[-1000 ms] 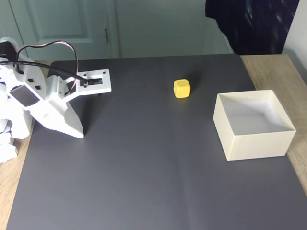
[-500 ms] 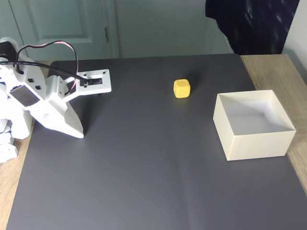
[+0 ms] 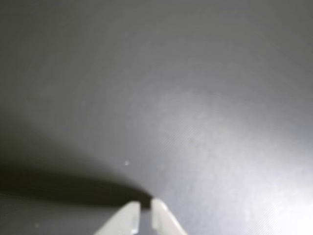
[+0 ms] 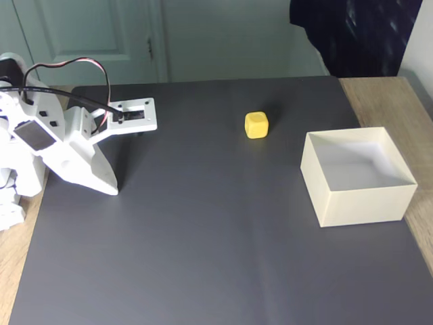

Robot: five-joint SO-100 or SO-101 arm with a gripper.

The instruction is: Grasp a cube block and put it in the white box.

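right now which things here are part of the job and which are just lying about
Part of the job:
- small bright yellow cube block, on the mat, apart from the box
- square cream-white card box, open and empty
- white arm's gripper, jaws nearly together, holding nothing

Just there:
- dark grey mat
- wooden table
- pale door
- dark cloth

White arm folded low, gripper (image 3: 145,208) nearly closed

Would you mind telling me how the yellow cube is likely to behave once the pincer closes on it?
The cube block rests on a flat face on the dark mat, so it should probably slide, not roll, if nudged. Its rounded edges may let it twist in an off-centre grip. It looks small beside the white box, so likely light.
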